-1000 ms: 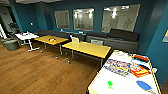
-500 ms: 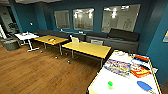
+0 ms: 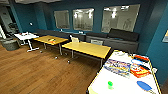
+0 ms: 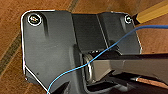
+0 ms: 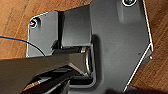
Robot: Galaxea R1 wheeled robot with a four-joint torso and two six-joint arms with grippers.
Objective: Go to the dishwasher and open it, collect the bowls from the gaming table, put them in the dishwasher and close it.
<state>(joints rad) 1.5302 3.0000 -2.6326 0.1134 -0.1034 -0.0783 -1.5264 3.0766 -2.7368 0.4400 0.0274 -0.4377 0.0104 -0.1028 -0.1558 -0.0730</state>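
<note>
While neither gripper's finger state can be told, the white-topped, yellow-sided gaming table (image 3: 100,86) stands at lower right, bearing two shallow round blue bowls (image 3: 144,85) (image 3: 136,61) near a tiny green cup (image 3: 110,84).

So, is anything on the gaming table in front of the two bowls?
Nothing visible lies before the bright blue bowl at the near edge. An orange game box lies in front of the paler bowl farther back.

Teal walls (image 3: 30,15), wood floor (image 3: 37,72), yellow tables (image 3: 86,48), grey sofa (image 3: 117,40), interior windows (image 3: 83,19).
</note>
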